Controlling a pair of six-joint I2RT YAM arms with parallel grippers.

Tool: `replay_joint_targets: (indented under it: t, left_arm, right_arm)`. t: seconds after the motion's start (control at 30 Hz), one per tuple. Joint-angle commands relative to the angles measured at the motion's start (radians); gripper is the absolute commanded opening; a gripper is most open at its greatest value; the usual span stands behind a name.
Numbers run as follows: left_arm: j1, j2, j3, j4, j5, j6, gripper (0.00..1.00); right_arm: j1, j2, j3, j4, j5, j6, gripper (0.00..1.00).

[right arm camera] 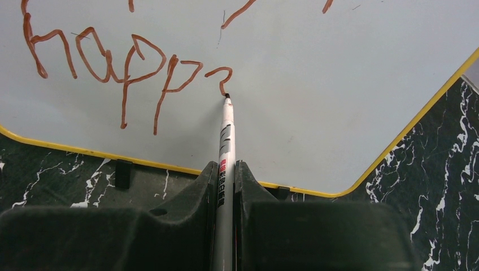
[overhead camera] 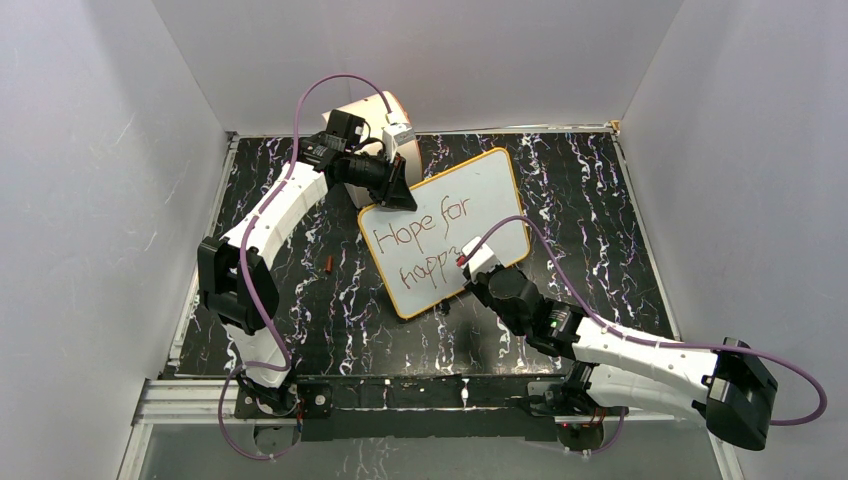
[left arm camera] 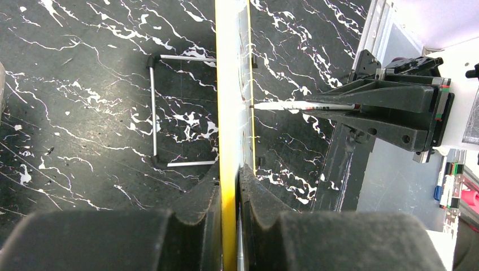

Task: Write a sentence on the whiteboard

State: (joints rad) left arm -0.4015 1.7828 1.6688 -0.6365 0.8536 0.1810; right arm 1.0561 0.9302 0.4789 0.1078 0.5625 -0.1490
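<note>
Right gripper [right arm camera: 227, 169] tight on marker [right arm camera: 227, 124], lengthwise ahead, tip against whiteboard [right arm camera: 339, 84] sentence [right arm camera: 125, 79].

We get soft, even light from above, with faint shadows under the arms [overhead camera: 280, 205]. The whiteboard [overhead camera: 480, 190] looks flat and bluish. In our wrist views the nearest fingers [right arm camera: 186, 226] blur, while the lettering [right arm camera: 127, 84] is crisp.

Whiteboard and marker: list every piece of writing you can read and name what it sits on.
"Hope for": upper line of the sentence on the whiteboard.
"happ": lower line, followed by an unfinished hook-shaped stroke at the marker tip.
Marker barrel print, red and grey: too small to read.
</note>
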Motion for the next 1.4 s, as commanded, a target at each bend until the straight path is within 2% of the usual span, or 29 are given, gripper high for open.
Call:
replay_joint_targets:
  t: [0.0,0.4,0.9,1.37]
  left_arm:
    - [-0.030,0.002,-0.032,-0.058,-0.016,0.060,0.00]
    - [-0.030,0.001,-0.030,-0.058,-0.014,0.060,0.00]
    - [-0.030,-0.001,-0.027,-0.060,-0.018,0.058,0.00]
    - [-0.030,0.000,-0.026,-0.060,-0.021,0.055,0.00]
  right_arm:
    - [-0.003,-0.013,0.015,0.088,0.066,-0.006,0.00]
    - [-0.014,0.017,0.028,0.146,0.061,-0.036,0.00]
    - [-0.014,0.046,0.082,-0.082,-0.022,0.077,0.00]
    - [-0.014,0.057,0.109,-0.215,-0.061,0.136,0.00]
